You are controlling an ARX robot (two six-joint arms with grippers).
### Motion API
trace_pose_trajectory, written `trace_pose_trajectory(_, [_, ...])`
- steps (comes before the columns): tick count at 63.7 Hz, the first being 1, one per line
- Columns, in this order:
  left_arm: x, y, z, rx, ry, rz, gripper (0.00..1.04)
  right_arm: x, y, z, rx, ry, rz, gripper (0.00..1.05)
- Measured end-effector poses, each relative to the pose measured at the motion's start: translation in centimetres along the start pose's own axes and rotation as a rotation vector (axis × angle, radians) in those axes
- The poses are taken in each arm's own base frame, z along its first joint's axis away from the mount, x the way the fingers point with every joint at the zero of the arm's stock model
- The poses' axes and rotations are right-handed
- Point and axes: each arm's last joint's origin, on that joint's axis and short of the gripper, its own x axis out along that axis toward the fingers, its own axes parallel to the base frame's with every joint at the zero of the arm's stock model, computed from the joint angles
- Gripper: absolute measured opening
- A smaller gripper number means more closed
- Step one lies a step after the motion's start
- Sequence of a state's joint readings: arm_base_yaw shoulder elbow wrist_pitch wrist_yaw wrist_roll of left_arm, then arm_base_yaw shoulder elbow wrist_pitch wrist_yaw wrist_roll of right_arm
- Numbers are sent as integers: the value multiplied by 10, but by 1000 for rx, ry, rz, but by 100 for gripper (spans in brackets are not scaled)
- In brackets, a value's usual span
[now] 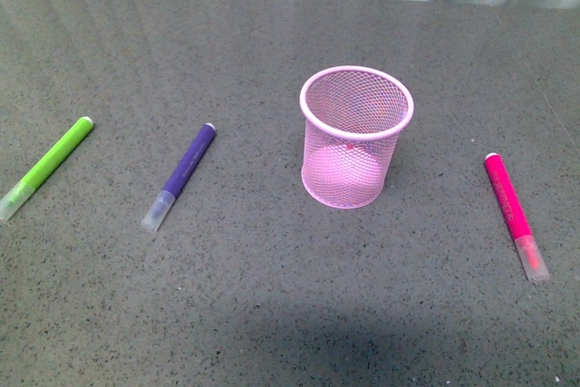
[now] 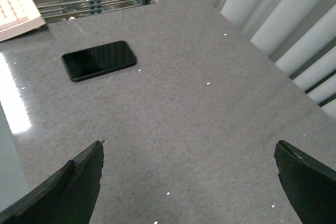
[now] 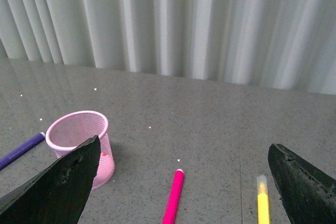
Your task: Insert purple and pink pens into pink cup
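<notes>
Pink cup (image 1: pixel 355 138) upright between purple pen (image 1: pixel 179 176) and pink pen (image 1: pixel 515 215); your left gripper (image 2: pixel 189 149), right gripper (image 3: pixel 184 145) spread wide, empty.

mesh pen cup (image 1: pixel 355 138) standing on the table (image 1: pixel 272 314) | inner left marker (image 1: pixel 179 177) lying left of it | outer left marker (image 1: pixel 47 168) further left again | right marker (image 1: pixel 516 215) well off to cup's right, nothing touching

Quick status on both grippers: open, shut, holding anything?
Left gripper: open wide, holding nothing.
Right gripper: open wide, holding nothing.
</notes>
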State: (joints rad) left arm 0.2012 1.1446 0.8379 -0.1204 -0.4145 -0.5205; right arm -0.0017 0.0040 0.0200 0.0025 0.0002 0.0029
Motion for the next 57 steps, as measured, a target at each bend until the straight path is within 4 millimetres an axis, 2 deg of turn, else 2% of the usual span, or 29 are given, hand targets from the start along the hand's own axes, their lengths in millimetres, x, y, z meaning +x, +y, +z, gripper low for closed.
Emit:
trace_pose_trajectory(7, [27,-26,13,37,75,-31,97,0,0,0,0,0,0,97])
trace_pose_trajectory(12, [49,-53,19,74,101,-95,97,0,0,0,0,0,0,97])
trace_pose_trajectory(19, [72,-87,13,156,192,-192,97,0,0,0,0,0,0,97])
trace_pose_trajectory(25, [89,-117,-10,296,281,-268,97,0,0,0,0,0,0,97])
trace_pose_trajectory(29, [96,-134,-34,407,367,-308,97,0,0,0,0,0,0,97])
trace_pose_trajectory(36, [99,-156,-79,577,493,-400,97,0,0,0,0,0,0,97])
trace_pose_trajectory(42, [95,-175,-110,653,556,-466,97,0,0,0,0,0,0,97])
trace_pose_trajectory(47, [90,-189,-126,687,580,-495,97,0,0,0,0,0,0,97])
trace_pose_trajectory(57, [87,-199,-144,706,620,-517,97,0,0,0,0,0,0,97])
